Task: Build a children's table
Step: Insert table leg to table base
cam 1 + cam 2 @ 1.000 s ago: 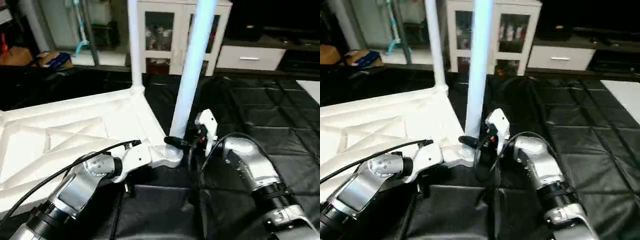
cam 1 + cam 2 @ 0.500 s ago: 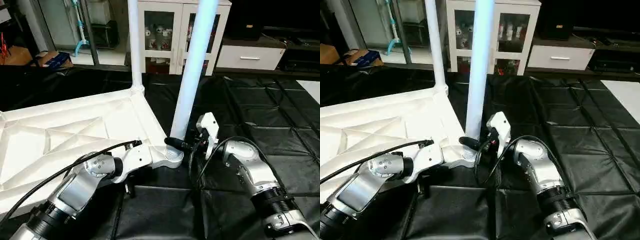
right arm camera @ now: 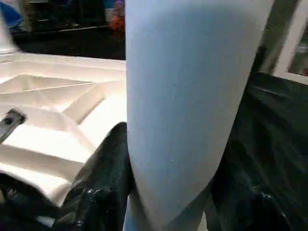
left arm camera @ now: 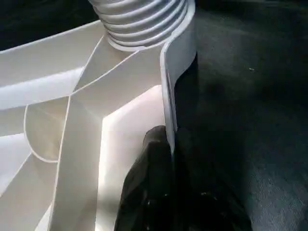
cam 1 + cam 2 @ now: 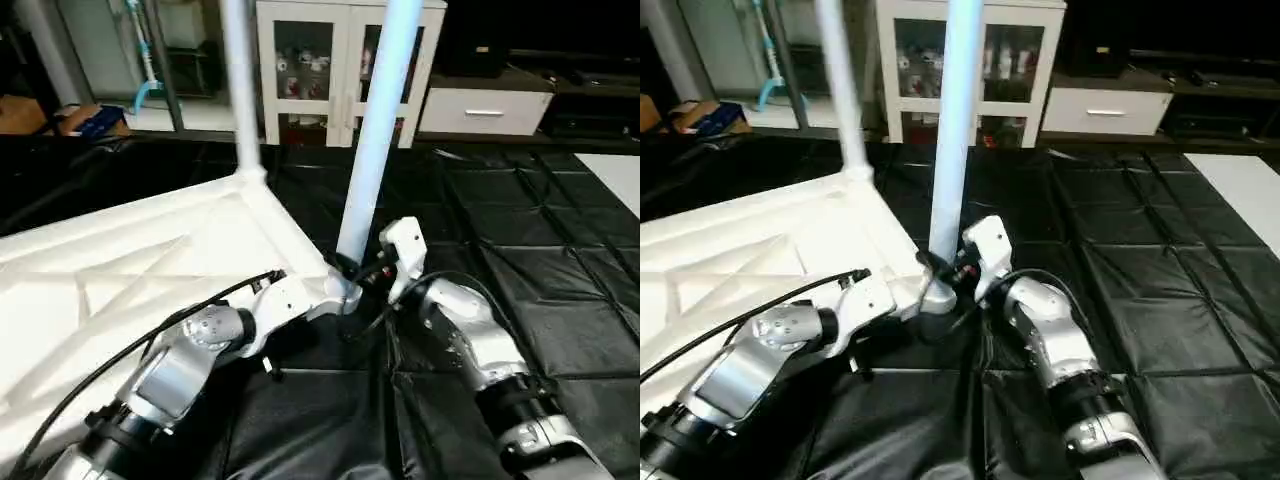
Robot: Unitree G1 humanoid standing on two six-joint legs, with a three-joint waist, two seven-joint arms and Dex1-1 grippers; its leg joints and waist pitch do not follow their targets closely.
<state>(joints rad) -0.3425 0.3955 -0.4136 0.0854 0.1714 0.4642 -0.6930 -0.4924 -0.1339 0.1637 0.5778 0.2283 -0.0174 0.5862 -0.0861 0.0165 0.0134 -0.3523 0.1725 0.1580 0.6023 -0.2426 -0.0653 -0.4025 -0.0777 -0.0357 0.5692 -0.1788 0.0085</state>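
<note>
The white table top (image 5: 130,270) lies upside down on a black mat, its X ribs facing up. One white leg (image 5: 238,90) stands upright in the far corner socket. A second leg (image 5: 378,130) stands in the near corner socket (image 5: 340,292). My right gripper (image 5: 352,270) is shut on this near leg just above its threaded base, and the right wrist view has a black finger (image 3: 103,173) on each side of the leg (image 3: 187,96). My left gripper (image 4: 168,139) is shut on the top's rim wall (image 4: 175,62) beside that socket.
The black quilted mat (image 5: 560,260) stretches to the right and front. Behind it stand a white glass-door cabinet (image 5: 330,70) and a white drawer unit (image 5: 485,110). A pale board (image 5: 622,175) lies at the right edge. A black cable (image 5: 150,340) runs along my left forearm.
The head camera has shifted, so the whole scene sits differently. Both grippers keep their holds at the near corner; the top has turned a little, and that corner and its leg have moved slightly toward the back.
</note>
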